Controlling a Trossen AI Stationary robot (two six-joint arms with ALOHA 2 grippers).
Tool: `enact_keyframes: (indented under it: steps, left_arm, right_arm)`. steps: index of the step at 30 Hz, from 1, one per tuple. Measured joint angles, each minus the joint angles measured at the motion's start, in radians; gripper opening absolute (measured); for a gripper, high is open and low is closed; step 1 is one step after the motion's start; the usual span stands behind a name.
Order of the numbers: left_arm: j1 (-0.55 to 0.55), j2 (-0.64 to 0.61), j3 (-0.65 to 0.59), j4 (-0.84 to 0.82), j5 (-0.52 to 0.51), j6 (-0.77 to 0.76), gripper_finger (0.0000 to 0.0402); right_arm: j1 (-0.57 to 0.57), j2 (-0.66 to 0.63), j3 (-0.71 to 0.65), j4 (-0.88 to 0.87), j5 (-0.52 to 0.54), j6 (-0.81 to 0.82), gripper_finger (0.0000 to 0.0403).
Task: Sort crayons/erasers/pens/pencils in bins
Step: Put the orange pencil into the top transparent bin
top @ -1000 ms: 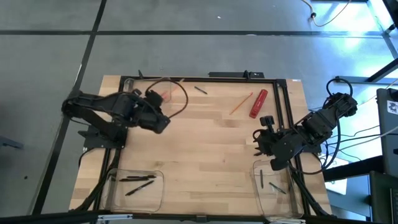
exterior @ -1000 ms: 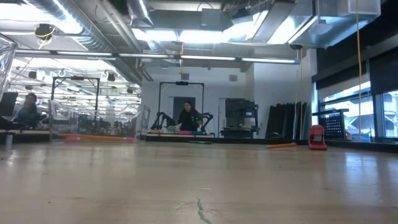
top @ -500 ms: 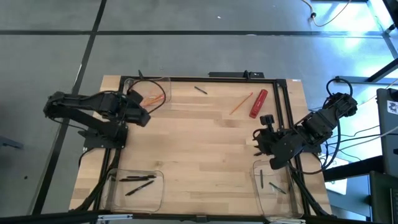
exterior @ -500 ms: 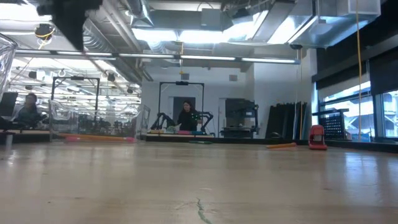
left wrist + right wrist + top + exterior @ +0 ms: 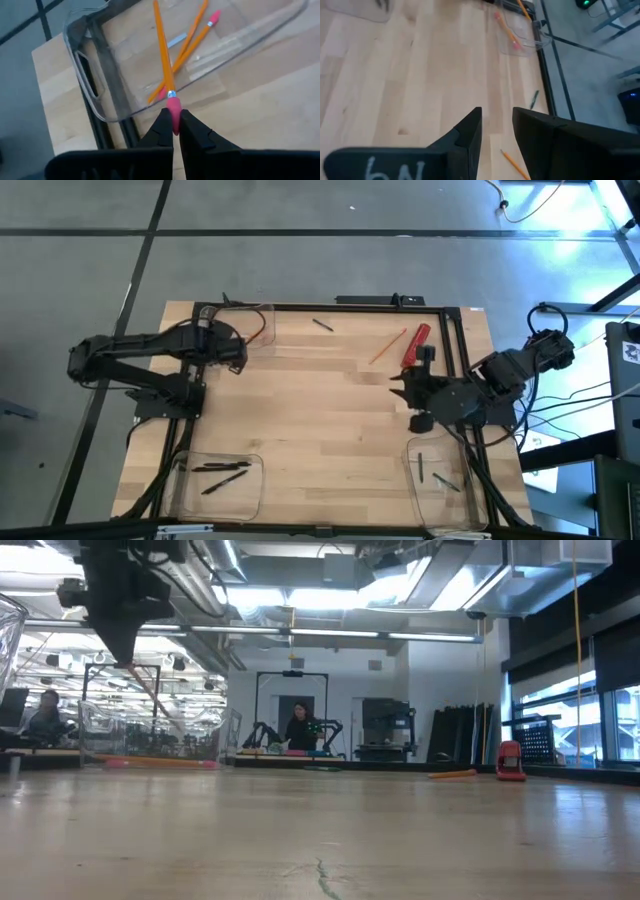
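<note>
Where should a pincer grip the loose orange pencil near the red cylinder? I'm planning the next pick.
Grip the pencil at mid-length from straight above, jaws across its slanted line. It lies flat, with bare wood on both sides. The red cylinder lies close beside its upper end.

- A bin (image 5: 243,328) is sitting at the table's (image 5: 320,430) far left corner, with pencils (image 5: 192,37) lying in it.
- Another pencil (image 5: 162,47) is being held over that bin by the left gripper (image 5: 174,131).
- Two more bins are sitting at the near left (image 5: 215,485) and near right (image 5: 445,480) corners, pens (image 5: 220,472) lying in the left one.
- A lone pencil (image 5: 387,347) is lying near the far edge, right of centre.
</note>
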Motion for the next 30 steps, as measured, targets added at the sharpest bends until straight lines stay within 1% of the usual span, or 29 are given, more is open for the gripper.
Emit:
enact_keyframes:
  steps: [7, 10, 16, 23, 30]
  left_arm:
    - [0.107, 0.002, -0.003, 0.143, 0.104, 0.131, 0.0001]
    - [0.152, 0.022, -0.003, 0.173, 0.152, 0.176, 0.0001]
    - [0.227, 0.104, -0.003, 0.180, 0.162, 0.181, 0.0001]
    - [0.279, 0.181, -0.003, 0.206, 0.184, 0.181, 0.0003]
    - [0.288, 0.196, -0.003, 0.208, 0.192, 0.181, 0.0039]
  right_arm:
    - [-0.055, 0.000, 0.000, 0.000, 0.000, -0.020, 0.0111]
    - [-0.068, 0.000, 0.000, 0.000, 0.000, -0.023, 0.0111]
    - [-0.075, 0.000, 0.000, 0.001, 0.000, -0.023, 0.0111]
    - [-0.076, 0.000, 0.000, 0.000, 0.000, -0.026, 0.0111]
    - [-0.076, 0.000, 0.000, 0.000, 0.000, -0.026, 0.0111]
